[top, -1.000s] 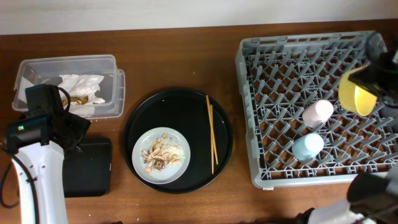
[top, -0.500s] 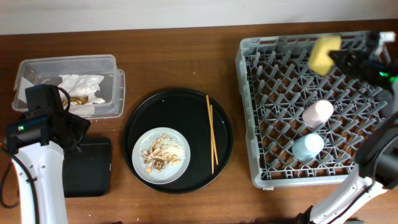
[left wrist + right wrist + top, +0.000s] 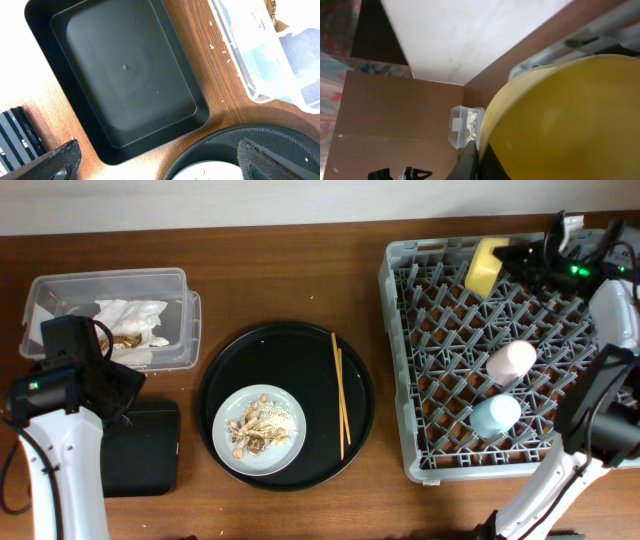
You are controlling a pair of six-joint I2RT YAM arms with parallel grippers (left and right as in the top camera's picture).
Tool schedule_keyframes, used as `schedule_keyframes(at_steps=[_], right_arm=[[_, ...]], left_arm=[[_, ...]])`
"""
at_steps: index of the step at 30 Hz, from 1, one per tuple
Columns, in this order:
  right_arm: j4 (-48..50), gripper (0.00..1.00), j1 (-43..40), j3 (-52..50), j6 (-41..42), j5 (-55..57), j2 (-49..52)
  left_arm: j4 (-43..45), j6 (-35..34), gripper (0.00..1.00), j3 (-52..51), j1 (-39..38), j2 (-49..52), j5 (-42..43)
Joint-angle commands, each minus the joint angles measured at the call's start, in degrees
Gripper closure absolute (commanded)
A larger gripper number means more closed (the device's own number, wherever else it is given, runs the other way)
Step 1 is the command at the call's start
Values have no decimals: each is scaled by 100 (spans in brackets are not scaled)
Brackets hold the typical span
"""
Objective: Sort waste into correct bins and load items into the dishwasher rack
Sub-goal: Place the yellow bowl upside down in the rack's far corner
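Rack [image 3: 392, 360]: right end of table [image 3: 300, 270]. Black tray [image 3: 125, 75]: well left of rack, left pincer [image 3: 165, 162] spread open above it, unmoved. Yellow bowl [image 3: 484, 266]: above rack's far edge, tipped on its side, shifted left since the earlier frame; right pincer [image 3: 512, 254] clamped on its rim.

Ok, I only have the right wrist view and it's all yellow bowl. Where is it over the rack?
Observer: The yellow bowl, tipped on its side in the right gripper, is over the rack's back-left corner.
Operator: Cups nearby?
Observer: No, the pink cup and blue cup lie apart from it, toward the middle and front.
Operator: What's left to load?
Observer: The plate with food scraps and the chopsticks, on the round tray.
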Motion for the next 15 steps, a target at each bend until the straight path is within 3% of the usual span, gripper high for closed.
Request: schedule_keyframes(at_steps=[1, 3, 6, 8, 10, 11, 15], right_arm=[[24, 96, -26, -50, -103, -7, 334], [-13, 96, -61, -50, -92, 118, 354], [-951, 95, -186, -48, -221, 1429, 146], [-1572, 85, -258, 11, -367, 2424, -146], [-2201, 56, -304, 251, -501, 3324, -476], [-2468, 50, -310, 389, -518, 3620, -619], [-3340, 47, -332, 1067, -518, 4291, -1231]], left_arm=[[-7, 72, 1, 22, 15, -26, -44], [-7, 72, 1, 22, 15, -26, -44], [-7, 72, 1, 22, 15, -26, -44], [-7, 72, 1, 22, 15, -26, -44], [-7, 72, 1, 22, 15, -26, -44], [-7, 72, 1, 22, 15, -26, -44], [-7, 72, 1, 22, 15, -26, -44]])
